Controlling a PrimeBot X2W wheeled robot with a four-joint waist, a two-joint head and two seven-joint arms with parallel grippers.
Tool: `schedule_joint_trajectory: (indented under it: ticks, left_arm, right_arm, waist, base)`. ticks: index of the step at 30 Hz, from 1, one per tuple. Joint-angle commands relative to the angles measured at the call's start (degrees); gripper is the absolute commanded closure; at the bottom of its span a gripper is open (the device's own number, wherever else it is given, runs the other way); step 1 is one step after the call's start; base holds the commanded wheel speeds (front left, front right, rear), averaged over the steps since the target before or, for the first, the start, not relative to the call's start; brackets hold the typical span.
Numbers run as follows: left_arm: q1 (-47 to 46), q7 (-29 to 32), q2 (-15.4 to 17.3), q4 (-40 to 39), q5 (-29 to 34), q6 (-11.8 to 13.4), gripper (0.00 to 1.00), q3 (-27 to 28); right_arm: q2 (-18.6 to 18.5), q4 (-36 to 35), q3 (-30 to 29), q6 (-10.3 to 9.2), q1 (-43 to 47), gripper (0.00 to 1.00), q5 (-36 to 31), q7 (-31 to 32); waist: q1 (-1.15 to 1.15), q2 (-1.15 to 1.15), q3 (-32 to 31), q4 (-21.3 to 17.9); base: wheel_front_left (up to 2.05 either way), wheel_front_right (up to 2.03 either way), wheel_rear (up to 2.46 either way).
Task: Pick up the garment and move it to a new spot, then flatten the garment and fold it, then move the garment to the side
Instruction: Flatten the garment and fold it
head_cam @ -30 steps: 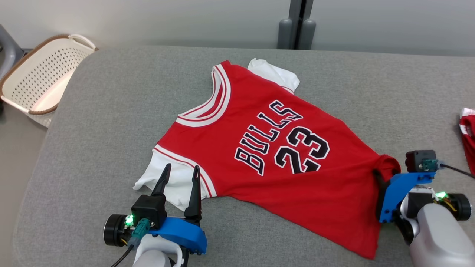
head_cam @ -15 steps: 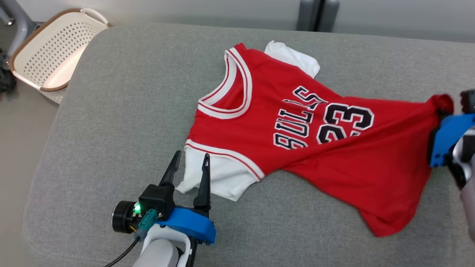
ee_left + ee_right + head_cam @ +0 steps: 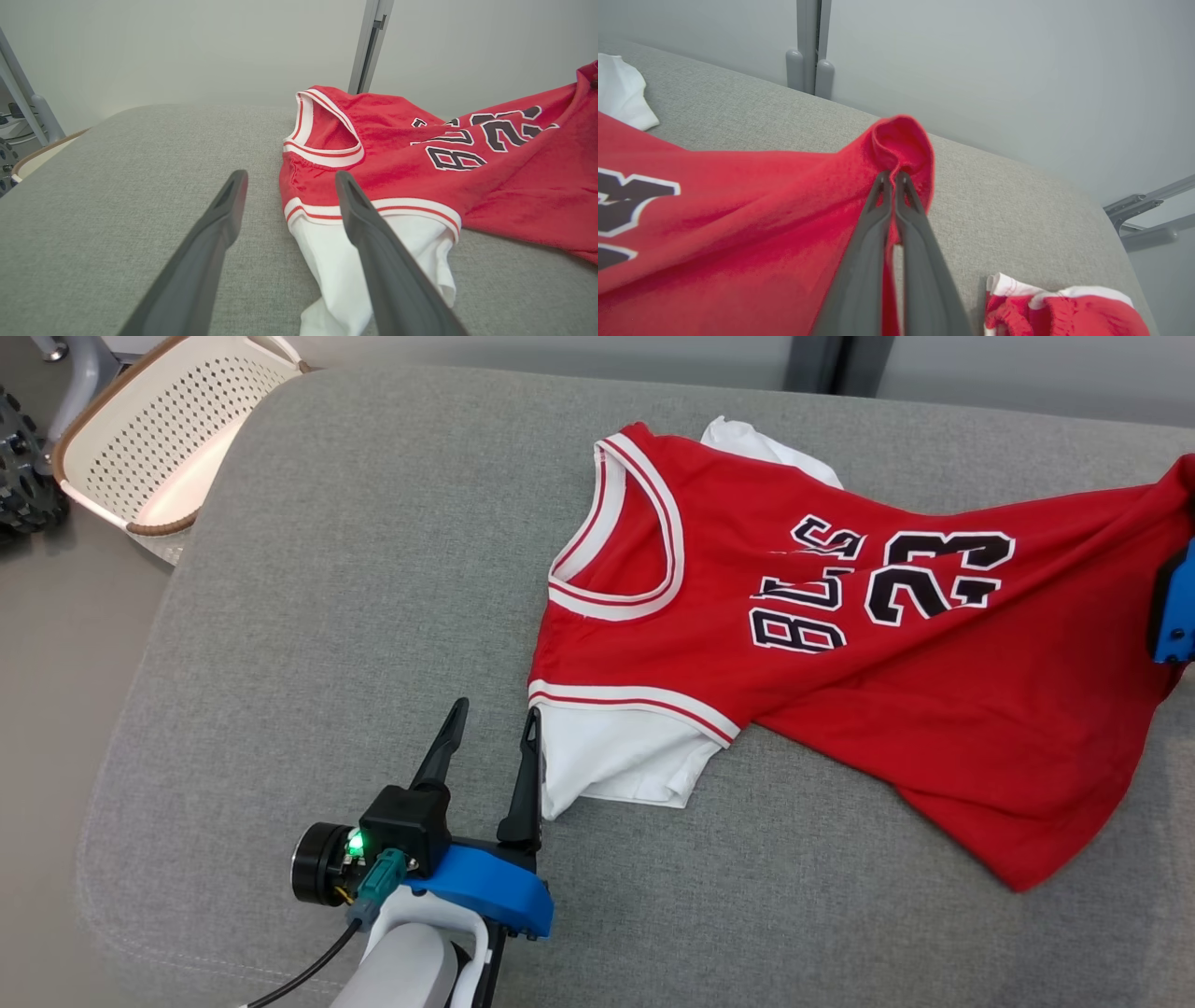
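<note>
**Jersey's hem corner is up and heading right**

Your red Bulls 23 jersey [image 3: 840, 644] lies right of centre on the grey padded table [image 3: 327, 616], with the collar toward 11 o'clock and the body running out to 3 o'clock. The hem corner [image 3: 901, 140] is raised at 3 o'clock. There your right gripper [image 3: 890, 176] has its fingers pinched tight on a fold of red cloth, which loops over the closed tips.

A second ago that corner sat low, near 4 o'clock. Now the cloth pulls taut from the corner through the number, and "BULLS" has creased so that a letter is hidden. The head has swung as well, so check the shift against your left gripper [image 3: 495, 711] at 7 o'clock. The near white sleeve [image 3: 616, 761] lay under both its fingers before. Now the sleeve only meets the right-hand finger, so the garment really has slid rightward. That gripper is spread wide and holds nothing.

You are in the second step, the flattening. Most of the jersey looks as if it is dragging rather than lifting, and folding is not yet begun. Expect a one-corner pull to rope the fabric, which means more smoothing later.

A second red garment [image 3: 1055, 308] sits at 5 o'clock in your right wrist view, so keep the two apart. The laundry basket [image 3: 159, 448] stands off the table at 10 o'clock.
</note>
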Motion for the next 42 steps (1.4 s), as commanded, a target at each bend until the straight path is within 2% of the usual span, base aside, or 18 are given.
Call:
schedule_joint_trajectory:
  ticks: [1, 2, 3, 10, 16, 21, 26, 31, 42]
  left_arm:
    - [-1.12, -0.38, -0.04, 0.02, 0.41, -0.14, 0.0, 0.13]
    - [-1.16, -0.38, -0.02, -0.09, 0.48, -0.16, 0.0, 0.26]
    - [-1.13, -0.35, 0.03, -0.2, 0.59, -0.15, 0.0, 0.36]
    - [-0.25, -0.34, 0.42, -0.73, 1.01, 0.13, 0.0, 1.3]
    - [1.02, -0.35, 0.76, -0.96, 0.98, 0.46, 0.0, 1.71]
    - [1.92, -0.35, 1.11, -1.27, 0.86, 0.8, 0.0, 2.14]
    - [2.83, -0.35, 1.93, -1.91, 0.42, 1.29, 0.0, 3.0]
    - [3.22, -0.35, 2.6, -2.55, 0.25, 1.76, 0.0, 3.32]
    - [3.28, 0.14, 3.1, -2.83, 0.14, 1.95, 0.0, 2.74]
  right_arm:
    - [-0.05, 0.48, -0.73, -0.01, -0.77, 0.68, -0.35, -1.34]
    - [0.31, 1.04, -0.87, -0.01, -0.63, 0.27, -0.59, -1.94]
    - [0.97, 1.47, -0.9, -0.01, -0.42, 0.0, -0.77, -2.54]
    - [3.99, 4.2, 0.52, -0.01, 1.1, 0.0, 0.2, -7.21]
    - [6.88, 5.59, 3.45, -0.01, 5.0, 0.0, 5.88, -11.68]
    - [8.58, 4.03, 6.88, 0.0, 10.13, 0.0, 11.47, -13.44]
    - [9.91, -2.41, 12.11, 0.0, 19.51, 0.0, 20.13, -13.17]
    - [8.87, -13.83, 15.15, 0.0, 29.81, 0.0, 28.64, -9.07]
    - [8.87, -27.37, 15.37, 0.0, 35.69, 0.0, 31.6, -1.86]
  waist:
    - [0.0, -0.01, 0.11, -0.13]
    - [0.0, -0.01, 0.19, -0.31]
    - [0.0, -0.01, 0.21, -0.58]
    - [0.0, -0.01, -0.92, -4.12]
    - [0.0, -0.01, -2.56, -7.66]
    - [0.0, -0.01, -3.32, -9.53]
    - [0.0, -0.01, -4.0, -11.24]
    - [0.0, -0.01, -4.01, -11.74]
    - [0.0, -0.01, -3.71, -10.52]
  base:
    - [0.0, 0.0, 0.0]
    - [0.0, 0.0, 0.0]
    - [0.0, 0.0, 0.0]
    - [0.0, 0.0, 0.0]
    - [0.0, 0.0, 0.0]
    - [0.0, 0.0, 0.0]
    - [0.0, 0.0, 0.0]
    - [0.0, 0.0, 0.0]
    - [0.0, 0.0, 0.0]
